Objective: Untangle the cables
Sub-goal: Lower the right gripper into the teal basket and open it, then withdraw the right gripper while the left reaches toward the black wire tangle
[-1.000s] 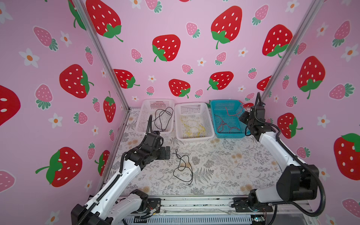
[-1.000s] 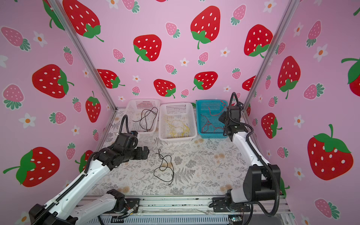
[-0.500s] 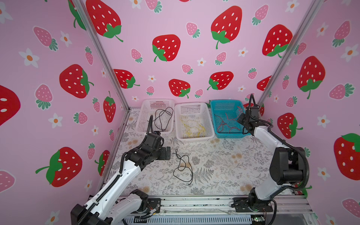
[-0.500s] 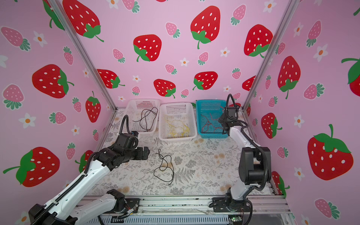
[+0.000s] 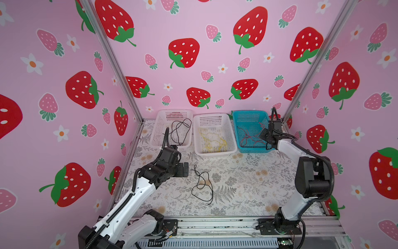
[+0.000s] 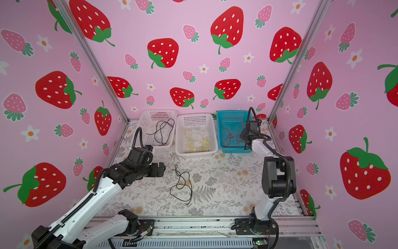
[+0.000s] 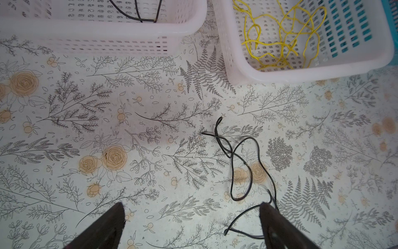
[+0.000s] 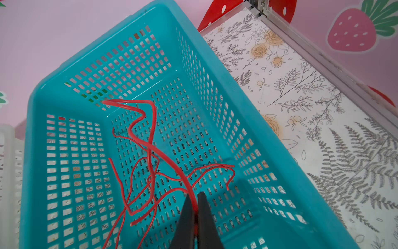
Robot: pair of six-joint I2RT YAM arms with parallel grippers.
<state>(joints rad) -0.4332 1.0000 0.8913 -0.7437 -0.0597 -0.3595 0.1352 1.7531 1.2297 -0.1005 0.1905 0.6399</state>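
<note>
Over the blue basket (image 8: 35, 151), the right gripper (image 8: 195, 197) is clamped on a red cable (image 8: 163, 155) whose length trails inside, while the left gripper (image 7: 191, 208) hangs wide open beside a black cable (image 7: 232, 155) lying loose on the table (image 7: 64, 129).

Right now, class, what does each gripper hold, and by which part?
The right gripper pinches one strand of the red cable between its fingertips, above the teal basket; which part is unclear. The left gripper, open, holds nothing.
</note>
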